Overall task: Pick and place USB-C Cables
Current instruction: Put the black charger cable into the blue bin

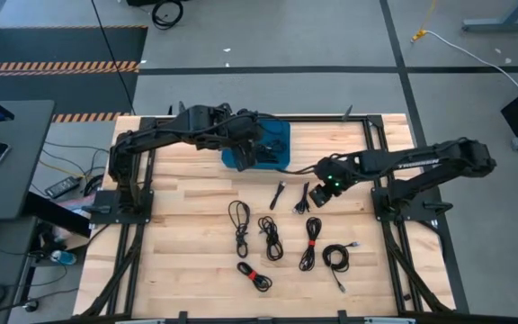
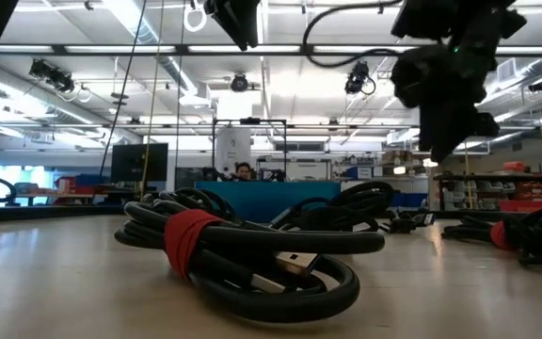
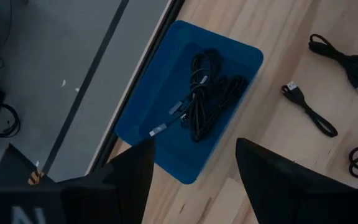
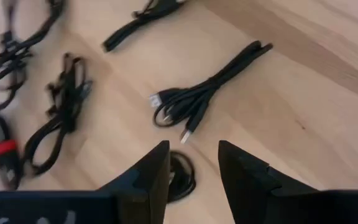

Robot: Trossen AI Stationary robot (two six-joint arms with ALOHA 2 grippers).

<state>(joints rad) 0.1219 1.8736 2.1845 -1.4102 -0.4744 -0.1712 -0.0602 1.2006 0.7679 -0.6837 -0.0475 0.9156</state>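
Several thin black USB-C cable bundles lie flat on the wooden table. One straight folded bundle (image 1: 302, 197) (image 4: 197, 99) lies just beside my right gripper (image 1: 320, 191) (image 4: 193, 158). That gripper is open and hangs above the table (image 2: 450, 94). A second short bundle (image 1: 278, 194) lies to its left. A coil with a red tie (image 1: 254, 275) (image 2: 243, 254) lies near the near edge. My left gripper (image 1: 246, 151) (image 3: 194, 180) is open and empty above the blue bin (image 3: 166, 143), in which a heap of cables (image 3: 207, 93) rests.
More bundles lie in a row toward the near edge (image 1: 239, 225), (image 1: 270, 237), (image 1: 310, 243), (image 1: 335, 259). The blue bin (image 1: 232, 160) stands at the far middle of the table. A black frame borders the table, and bare wood lies to the left and right of the cables.
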